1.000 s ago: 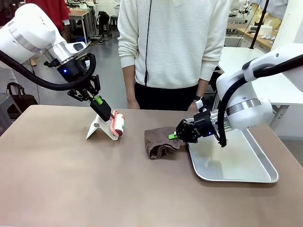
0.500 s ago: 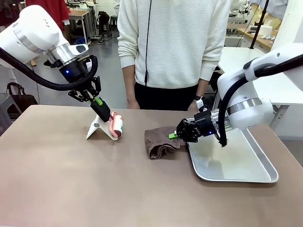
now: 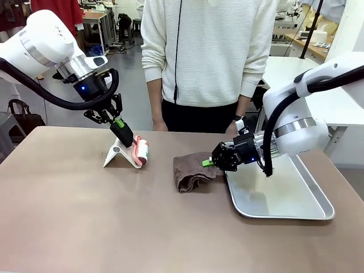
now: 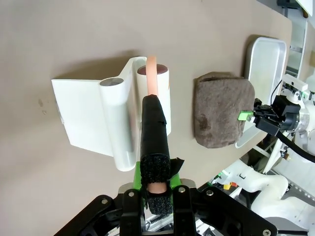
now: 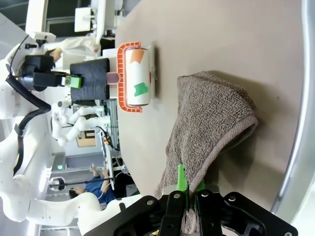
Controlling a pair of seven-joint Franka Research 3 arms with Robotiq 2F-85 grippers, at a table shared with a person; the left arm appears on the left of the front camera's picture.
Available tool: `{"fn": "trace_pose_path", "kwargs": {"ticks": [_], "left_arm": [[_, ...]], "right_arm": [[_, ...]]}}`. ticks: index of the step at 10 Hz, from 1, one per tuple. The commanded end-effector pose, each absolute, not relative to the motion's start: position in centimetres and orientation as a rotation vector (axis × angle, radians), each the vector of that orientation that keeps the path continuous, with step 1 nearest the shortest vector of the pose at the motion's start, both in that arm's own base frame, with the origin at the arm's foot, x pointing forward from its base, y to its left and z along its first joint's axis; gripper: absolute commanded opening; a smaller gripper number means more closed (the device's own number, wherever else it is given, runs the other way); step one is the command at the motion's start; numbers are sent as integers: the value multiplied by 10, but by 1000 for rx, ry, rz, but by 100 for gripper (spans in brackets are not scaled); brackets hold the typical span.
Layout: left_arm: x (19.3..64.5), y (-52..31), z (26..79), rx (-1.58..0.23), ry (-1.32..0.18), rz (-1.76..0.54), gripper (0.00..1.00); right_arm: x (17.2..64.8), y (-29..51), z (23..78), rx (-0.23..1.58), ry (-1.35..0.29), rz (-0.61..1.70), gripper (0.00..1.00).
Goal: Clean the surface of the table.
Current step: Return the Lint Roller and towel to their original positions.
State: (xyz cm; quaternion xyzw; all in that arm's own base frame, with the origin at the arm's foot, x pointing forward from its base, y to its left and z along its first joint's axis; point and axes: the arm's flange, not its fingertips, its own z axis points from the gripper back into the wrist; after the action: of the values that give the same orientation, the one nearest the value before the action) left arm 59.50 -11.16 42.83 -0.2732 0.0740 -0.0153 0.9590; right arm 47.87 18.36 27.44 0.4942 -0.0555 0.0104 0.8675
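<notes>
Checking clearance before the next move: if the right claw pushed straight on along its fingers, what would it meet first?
The right claw is shut on the brown towel, so it would push that first. Beyond it lies the lint roller held by the left claw, though depth is uncertain.

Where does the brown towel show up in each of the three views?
Front view: the brown towel lies mid-table, right of centre, against the metal tray.
Left wrist view: the towel is right of centre, between the lint roller and the tray.
Right wrist view: the towel is centre-right, running down to the right gripper, whose fingers pinch its edge.
Shared landmark: the lint roller in its white stand.
</notes>
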Motion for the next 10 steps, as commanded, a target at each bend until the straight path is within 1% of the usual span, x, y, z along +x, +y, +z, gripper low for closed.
{"fn": "trace_pose_path", "kwargs": {"ticks": [1, 9, 10], "left_arm": [[601, -113, 432, -543, 165, -9, 22], [598, -106, 428, -537, 185, -9, 22], [597, -104, 427, -531, 188, -4, 25]], "right_arm": [[484, 182, 273, 1051, -106, 32, 5], [488, 183, 273, 1061, -85, 28, 5], [488, 184, 272, 1058, -79, 28, 5]]}}
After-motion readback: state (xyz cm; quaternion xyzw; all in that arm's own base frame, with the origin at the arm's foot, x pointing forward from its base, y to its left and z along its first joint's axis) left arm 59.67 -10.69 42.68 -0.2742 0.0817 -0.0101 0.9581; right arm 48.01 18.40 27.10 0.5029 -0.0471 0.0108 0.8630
